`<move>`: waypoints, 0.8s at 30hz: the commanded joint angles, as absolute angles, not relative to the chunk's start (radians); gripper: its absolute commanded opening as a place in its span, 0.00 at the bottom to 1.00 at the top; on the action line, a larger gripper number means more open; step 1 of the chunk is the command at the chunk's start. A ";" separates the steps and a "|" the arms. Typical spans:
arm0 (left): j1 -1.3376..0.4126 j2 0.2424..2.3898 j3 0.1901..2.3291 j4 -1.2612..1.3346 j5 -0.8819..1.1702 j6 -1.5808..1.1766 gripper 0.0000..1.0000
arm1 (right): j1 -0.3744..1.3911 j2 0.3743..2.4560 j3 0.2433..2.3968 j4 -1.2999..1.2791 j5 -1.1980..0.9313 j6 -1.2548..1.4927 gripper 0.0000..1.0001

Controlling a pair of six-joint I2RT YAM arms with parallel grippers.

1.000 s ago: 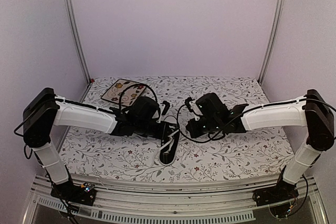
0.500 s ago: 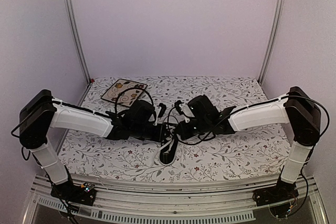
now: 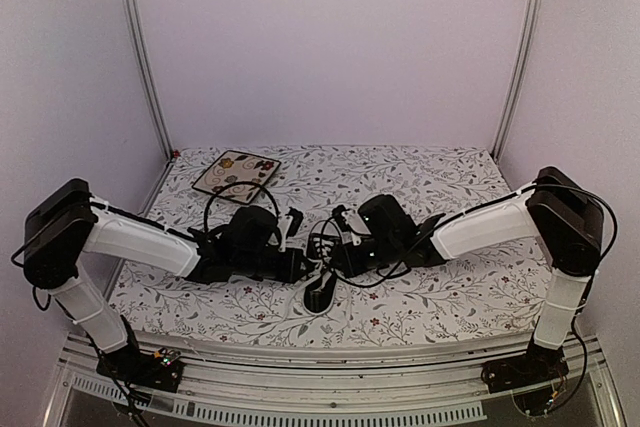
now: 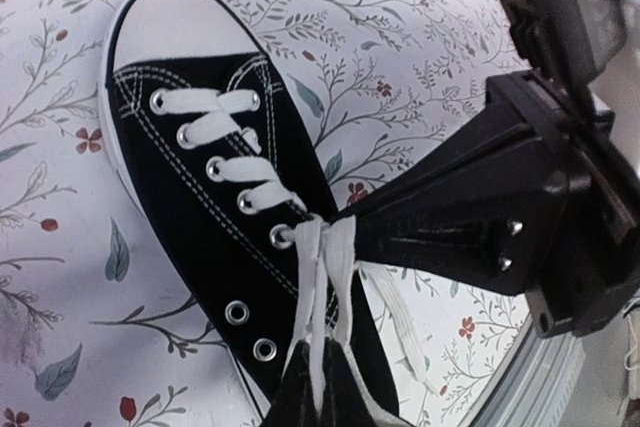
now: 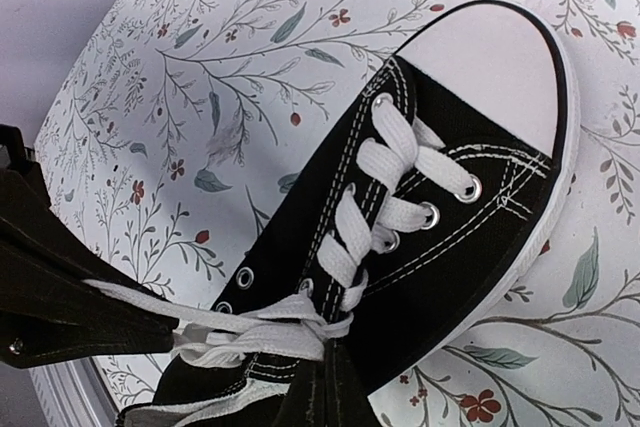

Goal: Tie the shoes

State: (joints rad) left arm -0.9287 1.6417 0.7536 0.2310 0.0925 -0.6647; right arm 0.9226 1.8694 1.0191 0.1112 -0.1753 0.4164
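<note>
The black sneaker [image 3: 320, 292] lies on the floral table between the arms, with its white toe cap towards the far edge. In the left wrist view the shoe [image 4: 190, 197] runs from upper left to bottom centre. My left gripper [image 4: 322, 367] is shut on a loop of white lace [image 4: 318, 277] above the top eyelets. My right gripper [image 5: 330, 372] is shut on the crossed laces [image 5: 270, 332] on the shoe [image 5: 450, 237]. In the top view, the left gripper [image 3: 300, 265] and right gripper [image 3: 335, 255] nearly touch over the shoe's ankle opening.
A square floral plate [image 3: 236, 173] lies at the back left of the table. A loose lace end [image 4: 400, 317] trails on the cloth beside the shoe. The right gripper's black body [image 4: 470, 217] fills the right side of the left wrist view.
Both arms have drawn together and come lower and nearer over the shoe. The right arm has moved left, the left arm has come nearer, and the gap between the grippers has closed.
</note>
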 commanded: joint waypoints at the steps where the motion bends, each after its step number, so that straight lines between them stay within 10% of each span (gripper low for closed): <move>1: -0.947 1.599 0.702 0.295 0.117 -0.696 0.00 | 0.925 1.840 0.982 0.092 -0.144 0.452 0.02; 24: -0.953 1.632 0.682 0.313 0.137 -0.659 0.00 | 0.792 1.738 0.953 -0.007 -0.031 0.456 0.02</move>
State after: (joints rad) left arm -0.9379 1.6272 0.7036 0.3027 0.1246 -0.6960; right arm 0.8028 1.7298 0.8936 -0.0051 -0.0311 0.4793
